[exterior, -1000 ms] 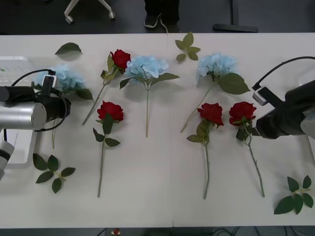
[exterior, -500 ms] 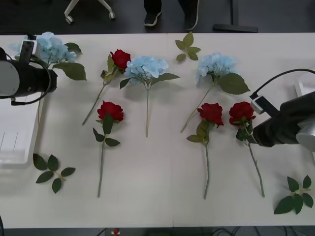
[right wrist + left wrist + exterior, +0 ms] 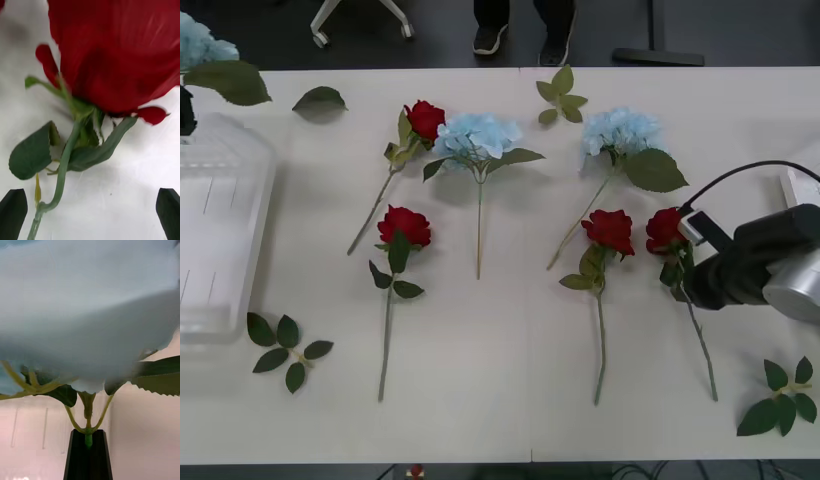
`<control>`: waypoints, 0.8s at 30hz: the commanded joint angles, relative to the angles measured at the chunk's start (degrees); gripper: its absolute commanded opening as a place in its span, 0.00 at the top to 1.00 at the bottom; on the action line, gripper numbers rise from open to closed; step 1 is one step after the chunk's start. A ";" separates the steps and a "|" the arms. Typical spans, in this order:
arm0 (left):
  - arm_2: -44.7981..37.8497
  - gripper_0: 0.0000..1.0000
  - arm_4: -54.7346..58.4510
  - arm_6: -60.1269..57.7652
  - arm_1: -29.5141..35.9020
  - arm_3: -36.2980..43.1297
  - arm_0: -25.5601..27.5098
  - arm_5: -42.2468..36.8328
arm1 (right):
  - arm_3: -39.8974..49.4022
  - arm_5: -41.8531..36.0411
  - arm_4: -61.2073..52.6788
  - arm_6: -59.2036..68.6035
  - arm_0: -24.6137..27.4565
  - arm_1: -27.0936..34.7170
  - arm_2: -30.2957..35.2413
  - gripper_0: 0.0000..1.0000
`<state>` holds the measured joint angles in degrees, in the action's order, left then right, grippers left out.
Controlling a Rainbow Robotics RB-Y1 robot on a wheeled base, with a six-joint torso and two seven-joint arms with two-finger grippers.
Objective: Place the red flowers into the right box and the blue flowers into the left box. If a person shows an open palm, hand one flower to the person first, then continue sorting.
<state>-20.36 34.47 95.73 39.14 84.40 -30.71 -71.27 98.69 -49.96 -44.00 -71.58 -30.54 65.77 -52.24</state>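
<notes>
Left gripper [image 3: 88, 450] clamps a blue flower's stem [image 3: 88, 440] (white table [image 3: 510, 330]); right gripper [image 3: 90, 213] gapes wide.

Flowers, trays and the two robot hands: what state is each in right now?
Left end effector: shut on a blue flower, lifted.
Right end effector: open around the rightmost rose.
Other three roses: lying flat.
Two blue flowers: lying flat.
Left box: empty.

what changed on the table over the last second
The left gripper, shut on a blue hydrangea, carried it from beside the left box up and toward the far left corner. The right gripper, open, edged closer around the rightmost red rose. The other flowers stayed put.
</notes>
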 commanded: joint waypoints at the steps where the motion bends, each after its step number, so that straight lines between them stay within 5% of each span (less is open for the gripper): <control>1: -2.94 1.00 1.65 7.63 5.15 -4.24 0.91 2.80 | 0.18 0.13 0.93 2.94 -0.22 0.59 -0.14 0.06; 2: -3.11 1.00 1.83 8.24 5.59 -4.86 1.27 3.50 | 0.18 0.13 0.93 3.03 -0.22 0.59 -0.14 0.10; 7: -3.38 1.00 3.24 12.20 8.58 -7.05 6.54 10.27 | 0.27 0.13 0.41 3.64 -0.31 0.41 -0.23 0.67; 11: -3.29 1.00 4.20 12.64 9.81 -7.05 10.93 13.96 | 0.18 0.04 0.41 4.08 -0.22 0.15 -0.32 0.96; 24: -1.88 1.00 3.59 12.64 6.30 -7.05 17.88 20.99 | 0.01 -0.22 0.84 4.70 -0.22 -0.56 -0.76 1.00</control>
<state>-21.33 38.60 107.23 46.35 76.54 -12.13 -50.76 98.58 -50.10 -43.44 -68.78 -30.54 65.77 -53.03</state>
